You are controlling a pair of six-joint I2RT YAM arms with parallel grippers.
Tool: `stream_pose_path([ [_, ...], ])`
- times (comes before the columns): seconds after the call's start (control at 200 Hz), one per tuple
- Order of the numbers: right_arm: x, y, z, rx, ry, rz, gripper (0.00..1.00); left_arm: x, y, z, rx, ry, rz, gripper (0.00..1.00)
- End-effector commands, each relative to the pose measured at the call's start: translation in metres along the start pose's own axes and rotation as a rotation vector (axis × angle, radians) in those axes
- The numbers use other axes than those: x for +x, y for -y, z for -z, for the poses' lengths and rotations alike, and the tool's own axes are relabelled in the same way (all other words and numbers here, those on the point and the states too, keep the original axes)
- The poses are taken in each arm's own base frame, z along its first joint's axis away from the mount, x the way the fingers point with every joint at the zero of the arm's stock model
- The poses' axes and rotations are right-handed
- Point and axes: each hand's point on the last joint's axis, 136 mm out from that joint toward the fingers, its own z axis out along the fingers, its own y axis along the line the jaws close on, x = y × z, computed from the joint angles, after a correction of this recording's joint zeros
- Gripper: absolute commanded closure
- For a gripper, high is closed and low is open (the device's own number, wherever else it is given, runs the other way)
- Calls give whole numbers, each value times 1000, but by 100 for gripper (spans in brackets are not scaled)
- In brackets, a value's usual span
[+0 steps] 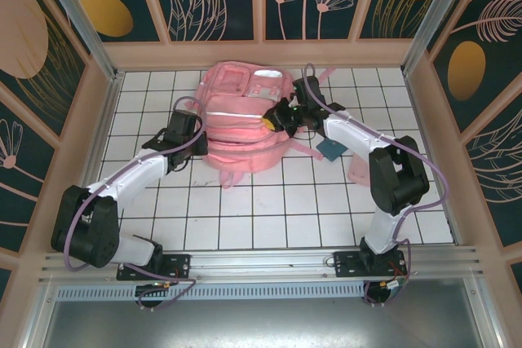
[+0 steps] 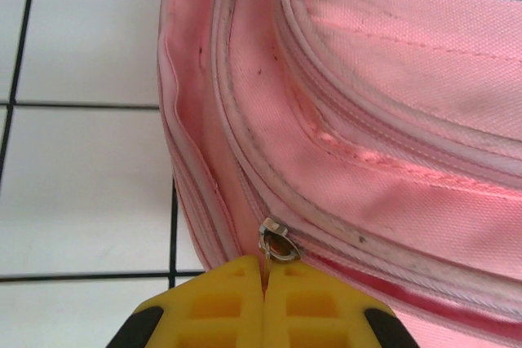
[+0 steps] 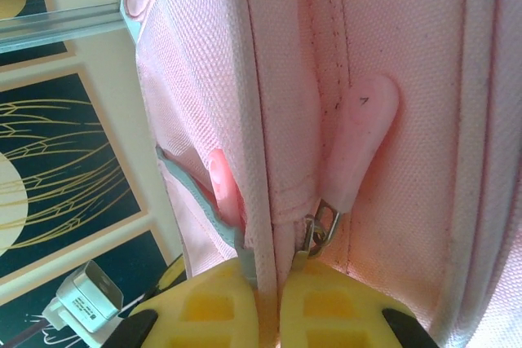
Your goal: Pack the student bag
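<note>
Bag: the student bag lies far centre on the tiled table.
Left gripper: clamped flush at the zip slider.
Right gripper: pinching bag fabric.
Your move: brace right, draw the slider along its track.

We see two matching arms. The left arm and the right arm wear smooth white shells just behind the hand, with bulky black joints farther back and black bases at the end farthest from the hand. A lilac cable loops beside each wrist and trails back along the arm. On the left gripper and right gripper we find yellow fingers, moulded with square pockets and edged with black corners.
</note>
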Motion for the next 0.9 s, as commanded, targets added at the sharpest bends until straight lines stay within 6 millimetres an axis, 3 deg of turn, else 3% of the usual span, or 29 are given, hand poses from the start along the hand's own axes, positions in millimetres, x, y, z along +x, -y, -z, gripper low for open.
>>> stream_pose_path([
  [0.0,-29,-11,30,-32,129,36,100,-39,-23,4,-97,130,-53,100],
  [0.11,-29,-13,30,-26,119,69,100,-45,-5,13,5,155,-149,100],
  [0.195,-28,-13,29,-8,108,119,100,-50,6,32,72,207,-192,100],
  [0.35,-23,-9,28,63,76,354,46,-49,12,54,126,220,-193,100],
  [0.475,-18,-24,44,117,124,606,30,-47,19,56,171,225,-203,100],
  [0.611,-1,-53,51,148,170,925,26,-52,26,60,202,255,-232,100],
  [0.711,32,-64,24,178,98,1196,29,-54,27,63,207,273,-256,100],
  [0.891,62,-72,-25,161,-69,1446,32,-56,27,69,212,298,-259,100],
])
